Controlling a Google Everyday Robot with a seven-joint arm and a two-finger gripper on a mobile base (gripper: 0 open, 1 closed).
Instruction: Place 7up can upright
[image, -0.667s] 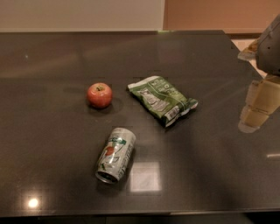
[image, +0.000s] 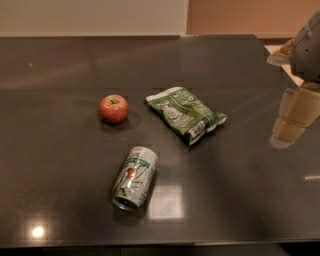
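Observation:
The 7up can (image: 134, 177) lies on its side on the dark table (image: 60, 165), front of centre. It is silver-white with green markings and a red spot, and its open end points toward the front edge. My gripper (image: 291, 125) hangs at the far right edge of the camera view, above the table's right side. It is well to the right of the can and a little farther back, and holds nothing that I can see.
A red apple (image: 114, 108) stands behind and left of the can. A green-and-white crinkled snack bag (image: 186, 114) lies behind and right of it, between the can and the gripper. The table's right edge runs close under the gripper.

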